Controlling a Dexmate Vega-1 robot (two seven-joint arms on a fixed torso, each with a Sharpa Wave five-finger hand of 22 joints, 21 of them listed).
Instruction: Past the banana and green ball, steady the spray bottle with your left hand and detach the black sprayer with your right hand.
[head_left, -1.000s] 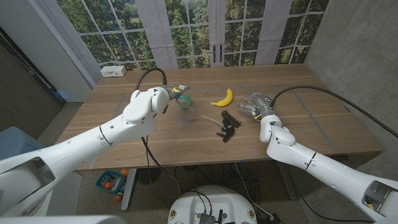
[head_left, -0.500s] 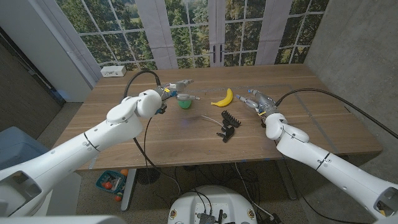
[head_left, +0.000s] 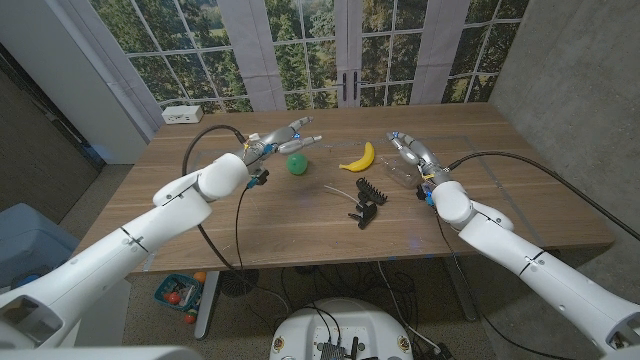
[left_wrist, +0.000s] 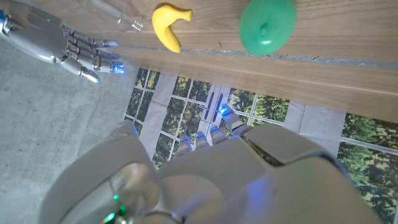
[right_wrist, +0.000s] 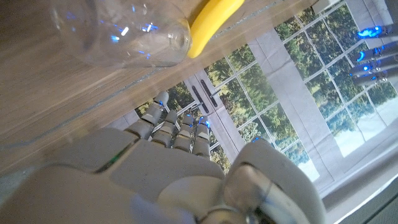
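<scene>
Blending into table, clear spray bottle (head_left: 402, 177)

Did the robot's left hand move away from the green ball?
Yes. The left hand was right at the green ball before; now it reaches past it, toward the windows.

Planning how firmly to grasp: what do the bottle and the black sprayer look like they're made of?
Bottle: seemingly thin clear plastic, glossy; the wood grain shows through it and lights glint on it. Sprayer: probably hard molded plastic, matte black, no shine visible.
</scene>
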